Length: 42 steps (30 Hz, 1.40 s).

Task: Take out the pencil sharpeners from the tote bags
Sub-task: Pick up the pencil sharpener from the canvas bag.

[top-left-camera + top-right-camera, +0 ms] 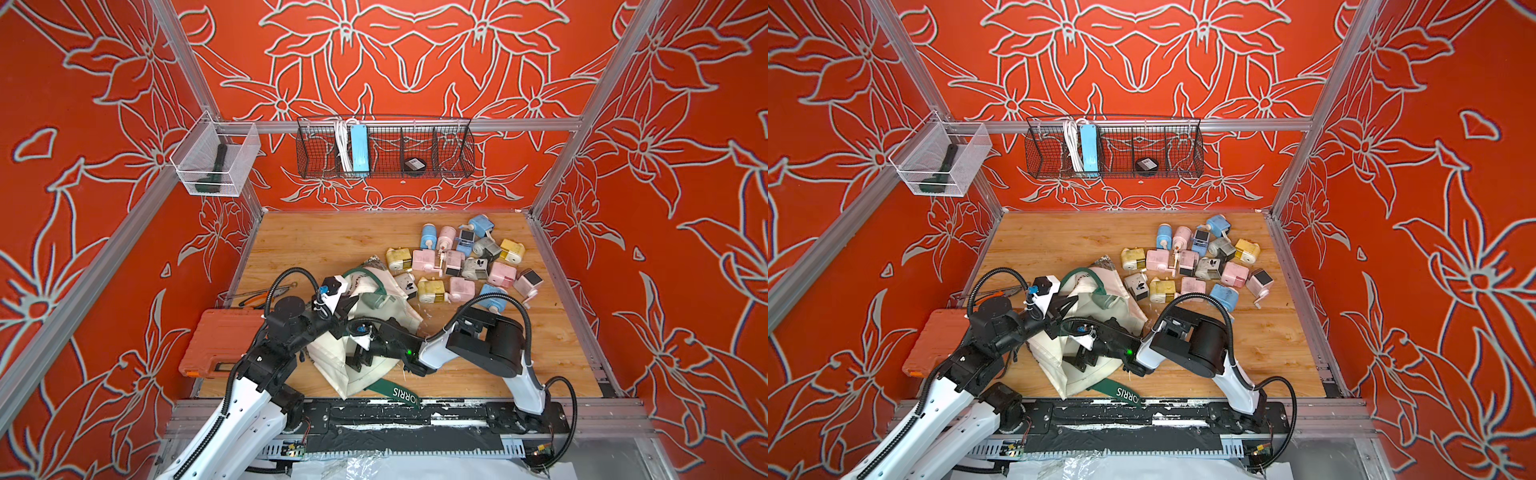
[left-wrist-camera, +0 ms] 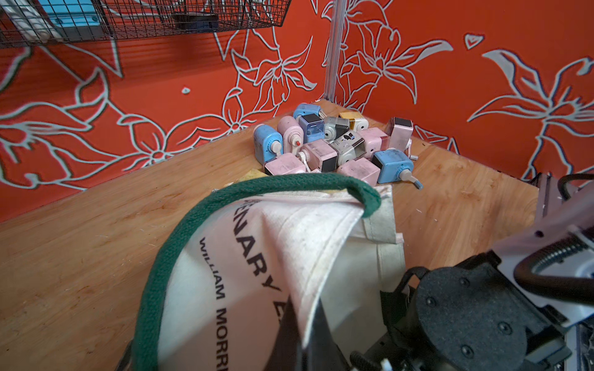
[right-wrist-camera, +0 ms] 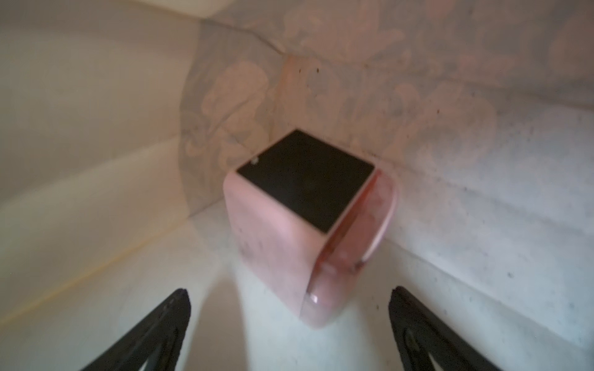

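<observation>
The cream tote bag [image 1: 328, 355] [image 1: 1050, 353] with dark green handles lies crumpled at the front middle of the wooden floor. My left gripper [image 2: 305, 324] [image 1: 337, 319] is shut on the bag's upper rim, holding the mouth up. My right gripper [image 3: 289, 292] [image 1: 358, 358] reaches inside the bag, jaws open wide. Just ahead of its fingertips a pink pencil sharpener [image 3: 276, 244] with a black face stands in the bag's corner, untouched. Several pencil sharpeners [image 1: 457, 262] [image 1: 1196, 266] [image 2: 334, 144] in pink, blue, yellow and grey lie piled on the floor at the back right.
An orange plastic case [image 1: 216, 345] lies at the front left, with hand tools [image 1: 257, 295] behind it. A black wire basket [image 1: 453, 153] with a blue power strip [image 1: 358, 149] hangs on the back wall. A clear bin [image 1: 245, 166] hangs at the left.
</observation>
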Each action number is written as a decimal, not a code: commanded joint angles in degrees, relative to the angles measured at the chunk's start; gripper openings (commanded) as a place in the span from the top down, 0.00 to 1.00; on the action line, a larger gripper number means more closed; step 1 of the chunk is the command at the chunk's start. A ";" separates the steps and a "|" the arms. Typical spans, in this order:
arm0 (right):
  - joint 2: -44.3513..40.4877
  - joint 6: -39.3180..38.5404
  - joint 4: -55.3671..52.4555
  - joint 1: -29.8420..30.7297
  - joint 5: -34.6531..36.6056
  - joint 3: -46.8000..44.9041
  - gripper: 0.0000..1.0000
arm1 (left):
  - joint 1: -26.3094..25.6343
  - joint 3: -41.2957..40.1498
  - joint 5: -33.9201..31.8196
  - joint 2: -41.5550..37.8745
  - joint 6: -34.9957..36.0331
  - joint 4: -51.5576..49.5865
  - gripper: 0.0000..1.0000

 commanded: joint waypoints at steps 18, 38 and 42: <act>6.84 -8.09 -9.72 -0.59 -8.62 14.41 0.17 | -0.30 -0.40 1.17 -1.92 -1.51 2.11 1.00; -5.06 -4.00 -3.16 -0.61 -4.76 -2.90 0.49 | -0.29 -2.33 -14.21 -1.99 -5.42 1.06 1.00; -10.29 -3.15 -3.43 -0.57 -3.43 -7.94 0.49 | -0.30 -2.63 -17.66 -2.55 -6.09 0.56 1.00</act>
